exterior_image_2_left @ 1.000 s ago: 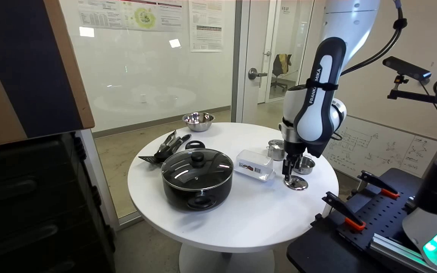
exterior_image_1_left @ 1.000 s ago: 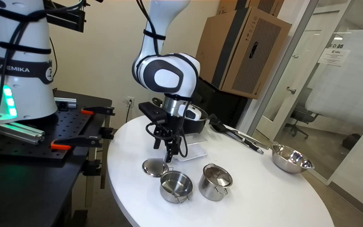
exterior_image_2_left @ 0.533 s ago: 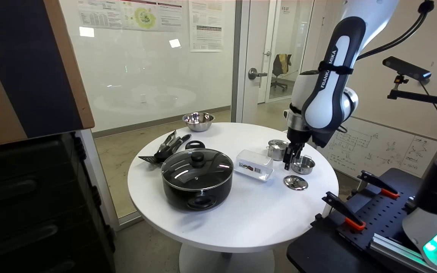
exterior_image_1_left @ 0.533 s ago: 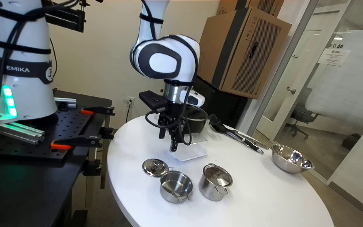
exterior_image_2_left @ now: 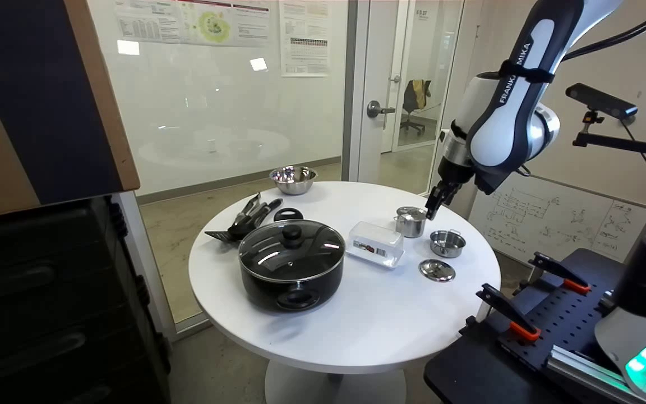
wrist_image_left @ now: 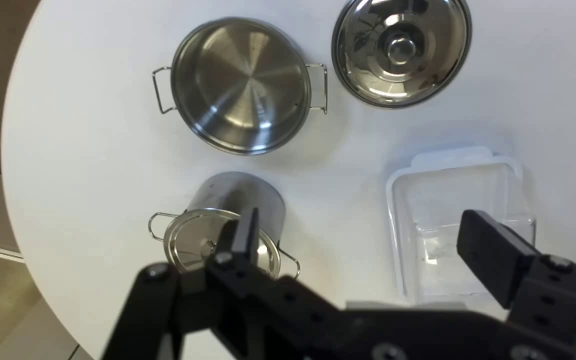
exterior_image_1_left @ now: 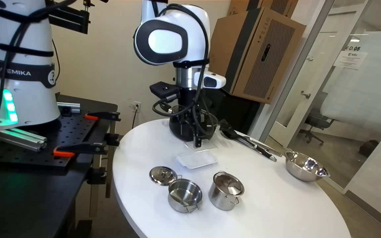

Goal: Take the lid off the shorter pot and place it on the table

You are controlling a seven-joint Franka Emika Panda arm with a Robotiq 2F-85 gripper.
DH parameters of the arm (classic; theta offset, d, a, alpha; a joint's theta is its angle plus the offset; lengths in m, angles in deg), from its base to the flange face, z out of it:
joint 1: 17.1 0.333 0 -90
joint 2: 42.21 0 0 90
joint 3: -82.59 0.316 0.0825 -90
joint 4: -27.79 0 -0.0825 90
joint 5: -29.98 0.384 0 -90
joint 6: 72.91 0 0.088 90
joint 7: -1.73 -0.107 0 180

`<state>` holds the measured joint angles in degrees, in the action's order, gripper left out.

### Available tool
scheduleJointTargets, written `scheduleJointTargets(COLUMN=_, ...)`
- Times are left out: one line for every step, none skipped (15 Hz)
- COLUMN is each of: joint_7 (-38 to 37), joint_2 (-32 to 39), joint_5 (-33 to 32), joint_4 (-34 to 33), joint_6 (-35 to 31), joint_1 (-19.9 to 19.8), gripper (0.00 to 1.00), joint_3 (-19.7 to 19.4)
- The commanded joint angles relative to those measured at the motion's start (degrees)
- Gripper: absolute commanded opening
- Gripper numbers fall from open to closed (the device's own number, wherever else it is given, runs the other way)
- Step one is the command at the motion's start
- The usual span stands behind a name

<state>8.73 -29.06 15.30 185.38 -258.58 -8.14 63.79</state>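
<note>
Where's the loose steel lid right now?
In the wrist view, the lid lies knob-up on the table at the top, right of centre, just right of the shorter pot and above the clear plastic container.

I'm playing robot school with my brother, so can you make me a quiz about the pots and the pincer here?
1. Pick one. Where is the loose steel lid?
a) in the shiny bowl
b) on the table
c) inside the plastic box
2. True or false: the shorter pot has no lid on it.
3. Fill in the gap, looking at the wrist view: the pincer is ____ (open or shut).

Key: 1: b. 2: true, you can see right into it. 3: open.
</note>
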Motion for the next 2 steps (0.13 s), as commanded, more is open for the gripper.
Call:
scheduleJointTargets(joint_7=0.0, joint_2=0.2, joint_5=0.0, joint_4=0.0, joint_6=0.0, joint_1=0.0, gripper=1.0, joint_3=0.2)
scheduleJointTargets(joint_7=0.0, joint_2=0.4, joint_5=0.0, joint_4=0.0, joint_6=0.0, joint_1=0.0, gripper=1.0, joint_3=0.4)
